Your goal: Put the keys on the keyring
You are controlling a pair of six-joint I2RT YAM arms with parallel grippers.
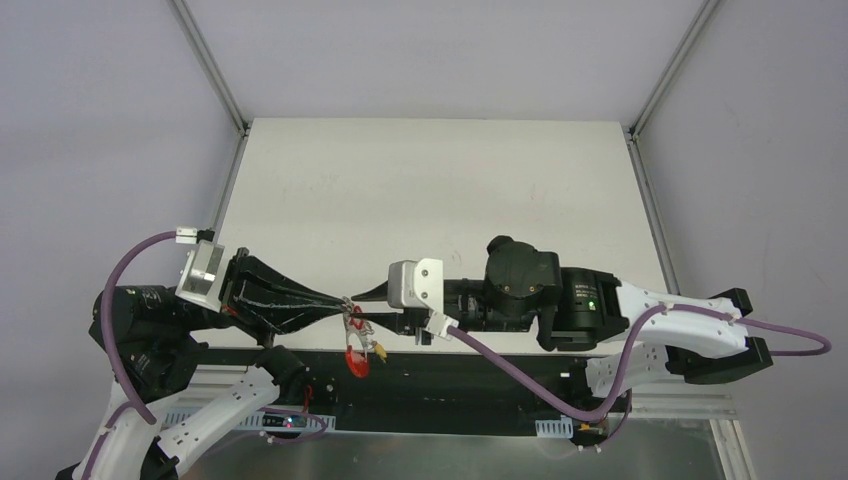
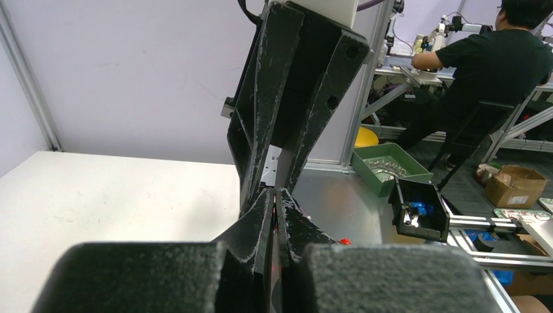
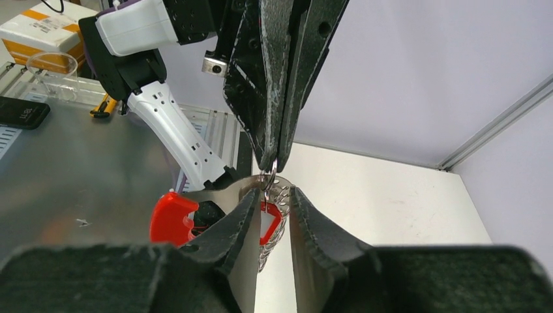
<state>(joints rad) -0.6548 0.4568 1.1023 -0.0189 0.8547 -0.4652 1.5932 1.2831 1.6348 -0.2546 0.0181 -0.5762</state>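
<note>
Top external: both arms reach toward each other high over the near edge of the table (image 1: 430, 180), forearms close to level. The left gripper (image 1: 343, 302) points right and the right gripper (image 1: 362, 303) points left, tips almost meeting. The keys (image 1: 356, 330) hang in a bunch just below that meeting point, off the table edge, with a red tag (image 1: 356, 362) lowest.

Left wrist: own fingers pressed together, a thin sliver of metal and red pinched at the tips. Right gripper's fingers come down from above, tips just beside them. Off the table, a green bin (image 2: 375, 184) holds silvery metal parts (image 2: 385, 166). A black bin (image 2: 424, 225) beside it holds small blue and silvery items; I cannot tell what they are.

Right wrist: left gripper comes in from above, clamped on the keyring (image 3: 269, 173). The keys dangle from that ring into the gap between the right fingers, which stand apart on either side. Contact between pads and keys: cannot tell. A cardboard box (image 3: 39, 29) sits far left, contents hidden.
</note>
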